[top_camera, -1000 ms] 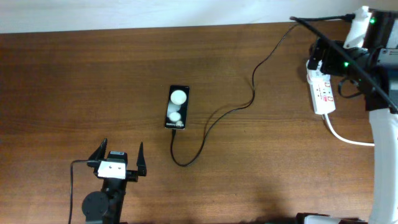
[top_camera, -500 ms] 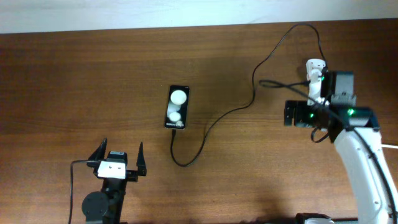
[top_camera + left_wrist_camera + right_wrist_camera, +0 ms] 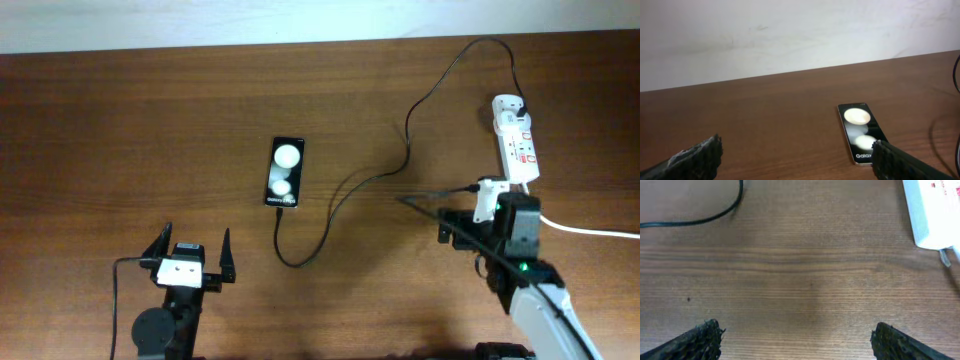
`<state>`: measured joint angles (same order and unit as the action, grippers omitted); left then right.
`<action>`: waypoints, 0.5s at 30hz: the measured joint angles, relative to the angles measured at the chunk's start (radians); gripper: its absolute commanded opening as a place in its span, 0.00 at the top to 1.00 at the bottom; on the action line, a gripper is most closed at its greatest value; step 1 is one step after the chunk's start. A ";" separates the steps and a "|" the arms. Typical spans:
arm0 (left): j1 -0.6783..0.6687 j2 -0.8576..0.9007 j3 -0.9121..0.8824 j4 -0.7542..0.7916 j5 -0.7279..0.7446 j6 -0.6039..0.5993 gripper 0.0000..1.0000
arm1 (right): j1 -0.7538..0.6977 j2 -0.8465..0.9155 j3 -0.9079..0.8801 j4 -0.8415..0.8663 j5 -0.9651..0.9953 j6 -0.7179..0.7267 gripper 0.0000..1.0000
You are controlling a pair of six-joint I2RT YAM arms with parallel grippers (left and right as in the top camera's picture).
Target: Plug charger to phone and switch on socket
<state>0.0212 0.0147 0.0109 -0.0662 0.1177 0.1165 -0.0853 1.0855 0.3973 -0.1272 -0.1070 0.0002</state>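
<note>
The charger (image 3: pixel 407 140) is run from the socket (image 3: pixel 515 140) to the phone's (image 3: pixel 284 172) lower end — left claw (image 3: pixel 195 240) and right claw (image 3: pixel 795 335) are held wide open.

Seen from overhead, the connector tip of the charger (image 3: pixel 279 214) is too small to tell if it sits inside the phone (image 3: pixel 284 173) or only touches its lower edge; the red marks on the socket (image 3: pixel 513 132) are too small to read. The white cord (image 3: pixel 590 232) is hidden by the right arm (image 3: pixel 518 232) where it leaves the socket, and the right edge cuts it off. In the left wrist view both fingers (image 3: pixel 900 162) of the left gripper (image 3: pixel 796 141) are blurred and cut by the bottom edge; one covers the phone's near corner, so its white text stops at "Galax". The right wrist view shows only one corner of the socket.
</note>
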 measured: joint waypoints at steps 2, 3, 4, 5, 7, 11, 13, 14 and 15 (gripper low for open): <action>0.000 0.000 0.000 0.000 0.000 0.000 0.01 | 0.000 -0.046 -0.066 0.058 -0.001 0.000 0.01; 0.000 0.000 0.000 0.000 0.000 0.000 0.01 | 0.000 -0.079 -0.100 0.104 -0.004 0.001 0.01; 0.000 0.000 0.000 0.000 0.000 0.000 0.01 | 0.000 -0.103 -0.123 0.134 -0.005 0.000 0.01; 0.000 0.000 0.000 0.000 0.000 0.000 0.01 | 0.000 -0.119 -0.143 0.163 -0.005 0.000 0.01; 0.000 0.000 0.000 0.000 0.000 0.000 0.01 | 0.000 -0.158 -0.193 0.203 -0.008 0.004 0.01; 0.000 0.000 0.000 0.000 0.000 0.000 0.01 | 0.000 -0.216 -0.250 0.216 -0.008 0.005 0.01; 0.000 0.000 0.000 0.000 0.000 0.000 0.01 | 0.000 -0.248 -0.270 0.218 -0.008 0.004 0.01; 0.000 0.000 0.000 0.000 0.000 0.000 0.01 | 0.000 -0.254 -0.272 0.218 -0.008 0.005 0.01; 0.000 0.000 0.000 0.000 0.000 0.000 0.01 | 0.000 -0.266 -0.276 0.219 -0.008 0.003 0.01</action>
<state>0.0212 0.0147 0.0109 -0.0662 0.1181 0.1165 -0.0853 0.8196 0.1211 0.0917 -0.1150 0.0036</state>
